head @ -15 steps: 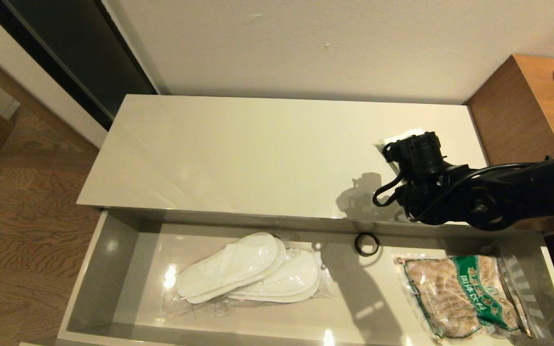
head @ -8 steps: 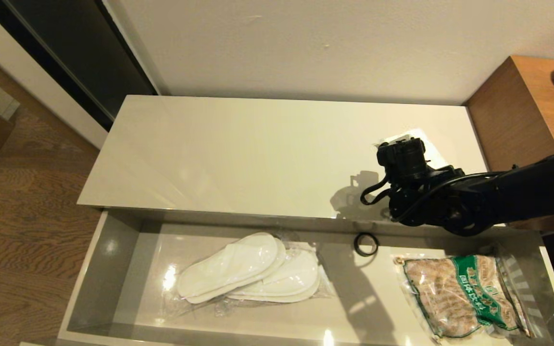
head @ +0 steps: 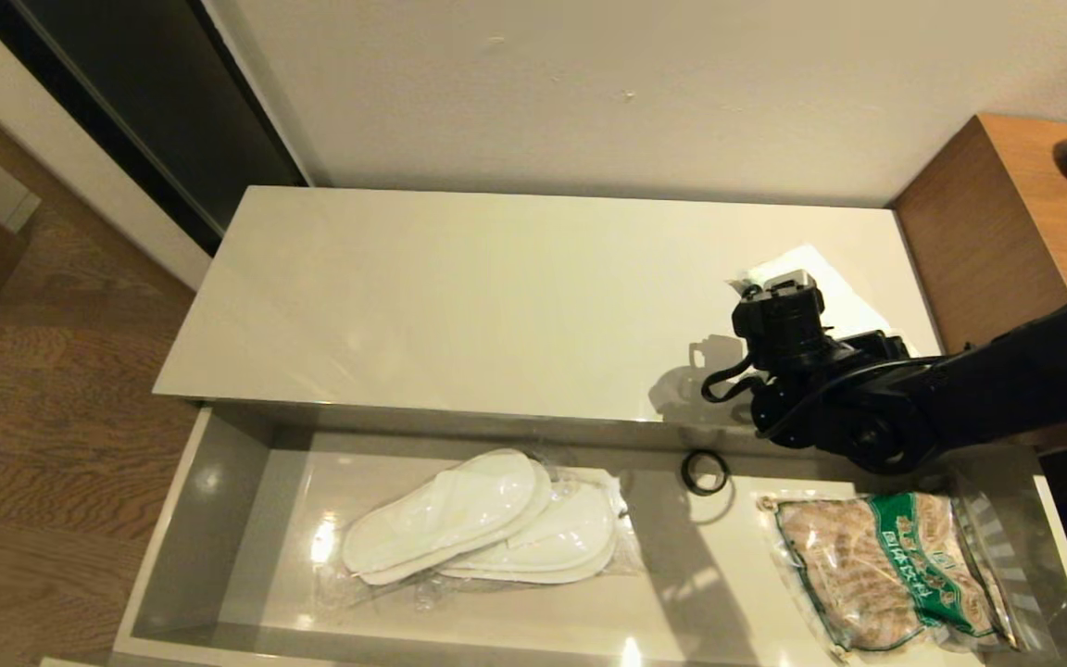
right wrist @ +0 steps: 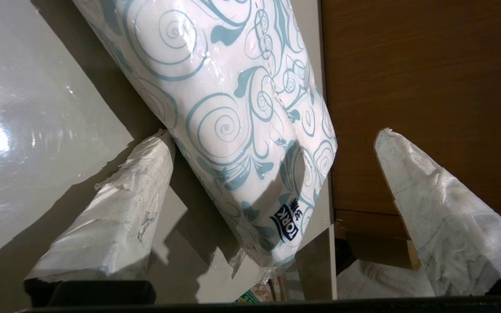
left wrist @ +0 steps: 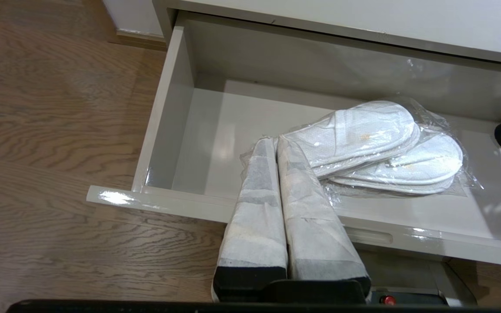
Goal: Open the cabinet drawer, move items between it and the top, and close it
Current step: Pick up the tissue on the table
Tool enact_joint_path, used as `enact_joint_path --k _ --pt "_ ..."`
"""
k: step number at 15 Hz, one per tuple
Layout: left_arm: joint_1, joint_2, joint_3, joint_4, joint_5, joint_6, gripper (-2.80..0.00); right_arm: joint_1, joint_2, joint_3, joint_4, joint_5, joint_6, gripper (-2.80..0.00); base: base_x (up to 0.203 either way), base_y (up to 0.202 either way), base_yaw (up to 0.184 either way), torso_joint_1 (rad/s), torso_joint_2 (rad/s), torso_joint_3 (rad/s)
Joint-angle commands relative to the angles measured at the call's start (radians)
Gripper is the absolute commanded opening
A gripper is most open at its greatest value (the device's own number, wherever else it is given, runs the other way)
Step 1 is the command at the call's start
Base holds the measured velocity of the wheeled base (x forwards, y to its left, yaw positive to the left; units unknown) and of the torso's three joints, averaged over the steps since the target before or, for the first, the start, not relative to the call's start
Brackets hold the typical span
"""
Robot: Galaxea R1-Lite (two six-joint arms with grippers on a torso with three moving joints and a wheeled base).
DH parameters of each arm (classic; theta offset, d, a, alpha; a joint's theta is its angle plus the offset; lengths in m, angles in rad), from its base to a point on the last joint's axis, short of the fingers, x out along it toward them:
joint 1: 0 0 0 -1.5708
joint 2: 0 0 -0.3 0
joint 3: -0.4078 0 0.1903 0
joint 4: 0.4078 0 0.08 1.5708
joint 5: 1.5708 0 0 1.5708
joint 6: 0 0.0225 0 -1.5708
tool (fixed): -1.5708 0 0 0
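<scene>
Tissue pack (right wrist: 233,121) is lying lengthwise between the fingers of our wide-spread right pincer (right wrist: 272,208), at the surface's (head: 459,296) far right end.

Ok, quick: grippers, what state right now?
Left gripper: shut, holding nothing.
Right gripper: open, straddling the tissue pack on the top.

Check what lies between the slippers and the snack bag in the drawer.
Only a small black ring between slippers and snack bag; seen in the head view.

White tissue pack (right wrist: 233,121) w/ teal swirls
</scene>
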Motion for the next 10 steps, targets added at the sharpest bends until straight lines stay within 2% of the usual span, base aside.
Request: enact_joint_path --k 1,10 --pt "0.001 0.001 0.0 -0.001 0.0 -0.001 -2.8 -0.008 0.044 0.023 -0.007 0.002 -0.006 -2.8 0.0 0.0 0.0 0.0 0.0 0.0" --pt "0.001 0.001 0.0 -0.001 0.0 -0.001 -2.8 -0.006 0.066 0.123 -0.082 0.053 0.016 -2.8 0.0 0.0 0.0 0.0 0.0 0.0"
